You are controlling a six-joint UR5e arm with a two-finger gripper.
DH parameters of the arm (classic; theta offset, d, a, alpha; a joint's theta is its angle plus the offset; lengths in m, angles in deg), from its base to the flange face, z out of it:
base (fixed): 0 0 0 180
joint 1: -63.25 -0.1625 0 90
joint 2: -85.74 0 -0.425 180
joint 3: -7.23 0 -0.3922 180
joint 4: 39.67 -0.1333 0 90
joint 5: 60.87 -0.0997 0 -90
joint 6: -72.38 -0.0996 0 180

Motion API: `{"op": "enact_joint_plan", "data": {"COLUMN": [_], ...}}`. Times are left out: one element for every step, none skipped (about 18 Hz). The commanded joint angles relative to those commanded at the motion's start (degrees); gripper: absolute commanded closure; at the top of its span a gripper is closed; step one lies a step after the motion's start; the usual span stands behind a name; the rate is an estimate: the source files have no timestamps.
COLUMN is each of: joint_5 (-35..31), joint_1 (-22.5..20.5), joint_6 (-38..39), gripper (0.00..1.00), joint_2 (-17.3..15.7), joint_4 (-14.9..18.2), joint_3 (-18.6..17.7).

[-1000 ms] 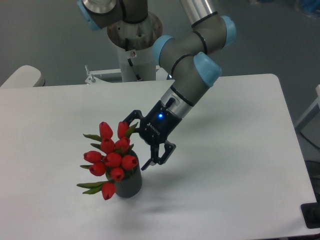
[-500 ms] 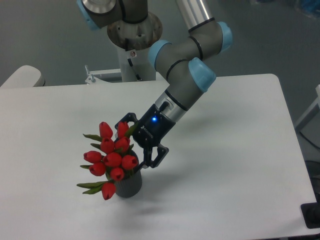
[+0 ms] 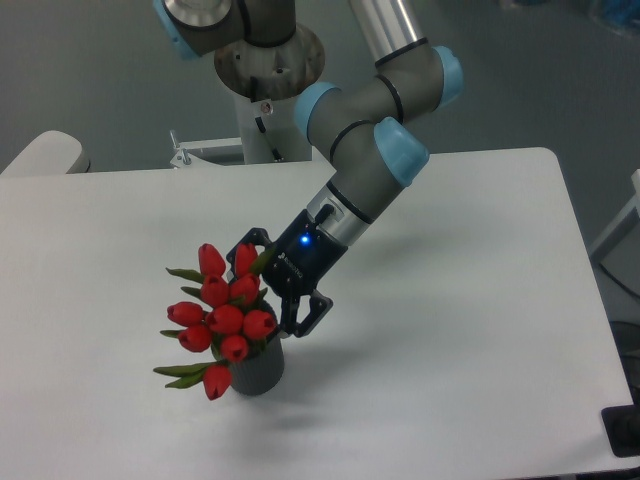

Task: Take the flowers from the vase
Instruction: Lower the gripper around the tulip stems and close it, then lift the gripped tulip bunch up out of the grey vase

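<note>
White table [image 3: 450, 330] fills most of the view, with grey floor behind it. On the table stands the vase [image 3: 259, 370], near the front left, and the flowers [image 3: 224, 315] are inside it, much taller than it.

My gripper [image 3: 272, 285] is just beside the bunch, on its right side. Its fingers are apart: one reaches near the upper buds, the other is low, near the mouth of the vase. Between them I see at most one leaf, and I cannot tell if a finger already touches a bud.

I judge the flowers as light and soft. The buds would crush or slide under pressure, and the leaves bend easily. The stems are thin, but gathered together they should give a firmer place. So I would take hold there, just above the mouth of the vase and under the heads, closing gently.

The long axis of the bunch goes up from the vase and leans to the left and a little back. The buds point up, the stems down into the vase. The vase looks small, so I think it could tip or lift with them.
</note>
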Motion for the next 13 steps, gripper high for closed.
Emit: {"op": "enact_joint_plan", "data": {"joint_5": [0.1, 0.1, 0.1, 0.2, 0.4, 0.5, 0.5, 0.5, 0.6, 0.9, 1.1, 1.3, 1.6], "joint_1": [0.0, 0.0, 0.0, -0.1, -0.1, -0.1, -0.1, -0.2, -0.3, -0.3, -0.4, -0.4, -0.5], "joint_6": [0.0, 0.0, 0.0, 0.0, 0.0, 0.0, 0.0, 0.0, 0.0, -0.1, 0.0, 0.0, 0.0], "gripper": [0.43, 0.45, 0.49, 0.51, 0.53, 0.56, 0.59, 0.61, 0.64, 0.67, 0.68, 0.68, 0.68], "joint_2": [0.2, 0.2, 0.2, 0.2, 0.2, 0.2, 0.2, 0.2, 0.2, 0.2, 0.1, 0.1, 0.1], "joint_4": [0.0, 0.0, 0.0, 0.0, 0.0, 0.0, 0.0, 0.0, 0.0, 0.0, 0.0, 0.0, 0.0], "joint_3": [0.1, 0.2, 0.2, 0.2, 0.3, 0.4, 0.4, 0.4, 0.5, 0.5, 0.6, 0.7, 0.7]}}
